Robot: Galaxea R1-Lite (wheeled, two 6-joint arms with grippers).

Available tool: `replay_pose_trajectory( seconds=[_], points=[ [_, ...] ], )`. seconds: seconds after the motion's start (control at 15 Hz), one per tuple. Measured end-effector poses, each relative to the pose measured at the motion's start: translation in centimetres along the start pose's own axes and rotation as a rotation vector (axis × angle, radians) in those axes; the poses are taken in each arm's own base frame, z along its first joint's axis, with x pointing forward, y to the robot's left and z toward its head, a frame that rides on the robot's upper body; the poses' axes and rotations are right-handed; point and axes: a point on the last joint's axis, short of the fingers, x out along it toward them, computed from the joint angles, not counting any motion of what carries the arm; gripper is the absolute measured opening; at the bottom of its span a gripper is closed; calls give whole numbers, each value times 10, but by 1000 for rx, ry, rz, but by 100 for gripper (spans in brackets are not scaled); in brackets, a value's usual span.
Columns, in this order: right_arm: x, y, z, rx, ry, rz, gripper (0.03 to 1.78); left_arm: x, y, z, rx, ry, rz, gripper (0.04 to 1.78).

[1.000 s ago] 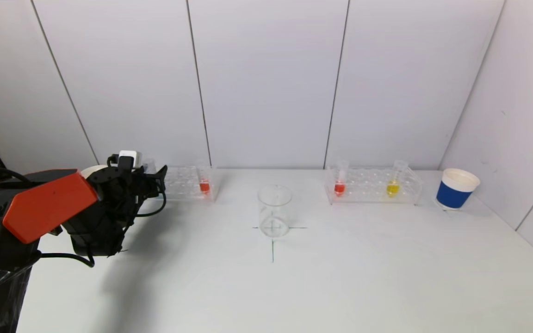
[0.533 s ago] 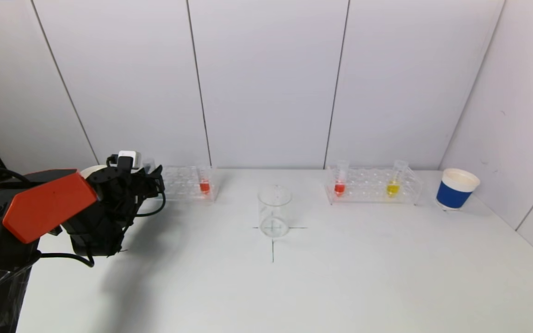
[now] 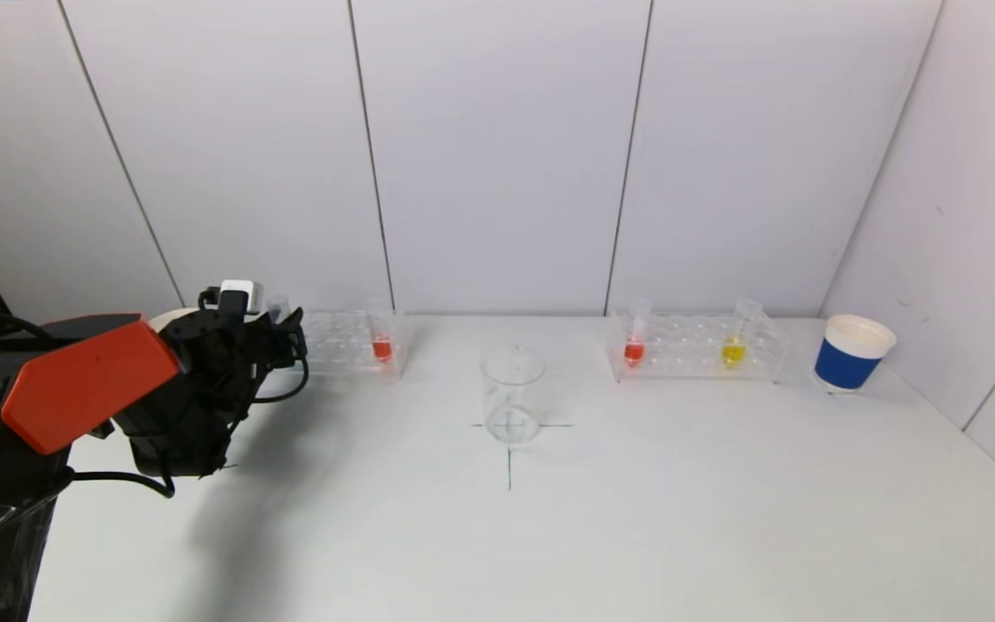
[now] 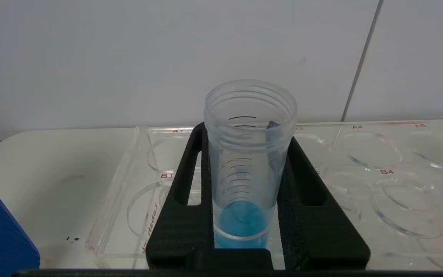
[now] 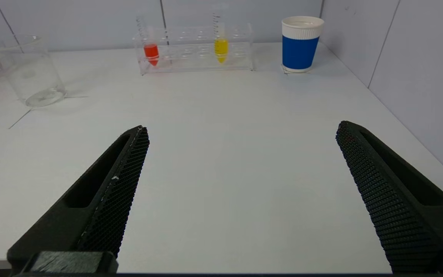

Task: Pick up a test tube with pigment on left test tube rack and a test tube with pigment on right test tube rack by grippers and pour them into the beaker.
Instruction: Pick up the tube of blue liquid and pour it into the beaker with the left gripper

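Progress is at the first grasp, as we judge it: the clear glass beaker (image 3: 512, 393) on the marked cross holds no colour, so neither pour has been made. Our left gripper (image 4: 244, 207) sits at the near end of the clear plastic left rack (image 3: 346, 342), its black jaws clenched on a transparent graduated test tube with blue pigment at its bottom (image 4: 249, 161); the tube stands upright, and we cannot tell whether it has cleared its well. Lifting it, carrying it to the beaker and tipping it are left. Our right gripper (image 5: 240, 192) hangs over bare table with its jaws spread wide, holding nothing, well apart from the clear right rack (image 5: 194, 48), where a red-filled tube (image 5: 150, 52) and a yellow-filled tube (image 5: 221, 48) wait untouched.
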Motion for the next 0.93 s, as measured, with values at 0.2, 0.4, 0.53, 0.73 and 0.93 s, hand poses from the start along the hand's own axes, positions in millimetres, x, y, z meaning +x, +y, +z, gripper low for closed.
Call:
replay_pose_trajectory(
  seconds=[0.2, 0.4, 0.53, 0.73, 0.93],
  points=[
    [0, 0, 0, 0, 0, 0, 177, -1, 0, 9, 1, -7, 1, 47],
    [0, 0, 0, 0, 0, 0, 177, -1, 0, 20, 0, -2, 0, 47],
    [0, 0, 0, 0, 0, 0, 177, -2, -1, 31, 0, -7, -3, 47],
    [0, 0, 0, 1, 0, 0, 177, -1, -2, 56, 0, -18, -7, 47],
    [0, 0, 0, 0, 0, 0, 177, 0, -1, 87, 2, -44, -5, 47]
  ],
)
